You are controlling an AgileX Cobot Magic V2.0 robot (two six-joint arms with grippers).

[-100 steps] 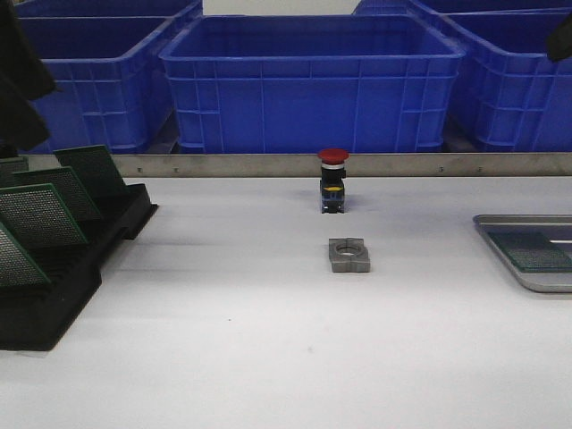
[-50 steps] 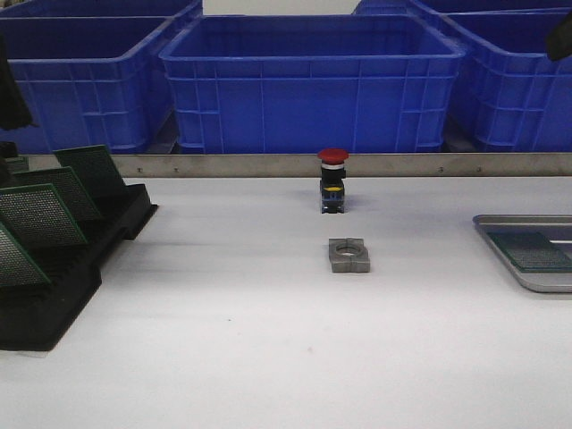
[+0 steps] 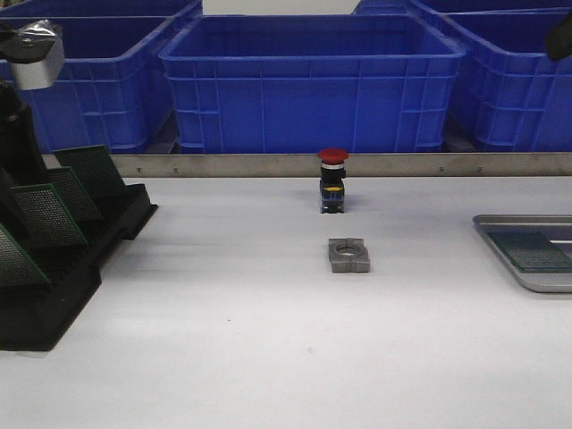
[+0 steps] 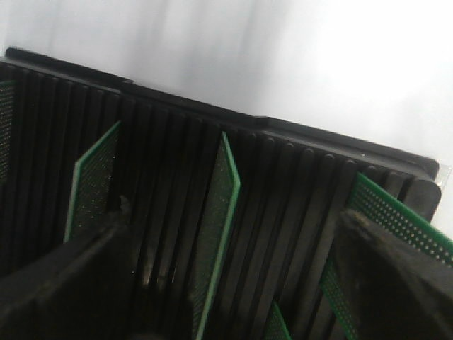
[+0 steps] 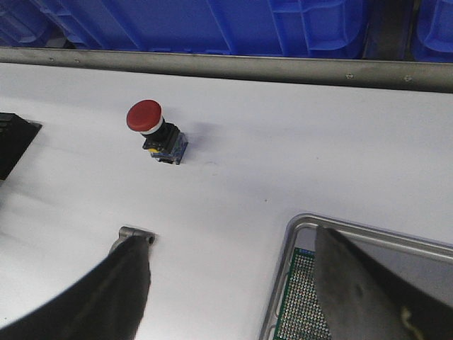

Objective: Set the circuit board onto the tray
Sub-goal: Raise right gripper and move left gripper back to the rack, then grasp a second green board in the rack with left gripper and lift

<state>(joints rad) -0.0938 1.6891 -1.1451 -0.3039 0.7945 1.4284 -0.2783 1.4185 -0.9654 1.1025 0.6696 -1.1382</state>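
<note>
Several green circuit boards [image 3: 46,215] stand upright in the slots of a black rack [image 3: 54,295] at the far left. My left gripper [image 4: 233,216] hangs open just over the rack. One circuit board [image 4: 218,227] stands between its fingers [image 4: 85,269], touched by neither. In the front view my left arm [image 3: 16,125] rises behind the boards. The silver tray [image 3: 500,234] lies at the far right edge with one circuit board [image 3: 534,251] flat on it. My right gripper [image 5: 228,239] is open and empty, above the table by the tray [image 5: 311,225] and its board [image 5: 301,304].
A red-capped push button [image 3: 332,180] stands at the table's middle back. A grey metal block with a hole [image 3: 349,255] lies in front of it. Big blue crates [image 3: 308,80] line the back behind a metal rail [image 3: 268,164].
My left arm has shifted and come lower over the rack, and its silver wrist part now shows at the top left. The boards, the tray and the right arm have not moved.
</note>
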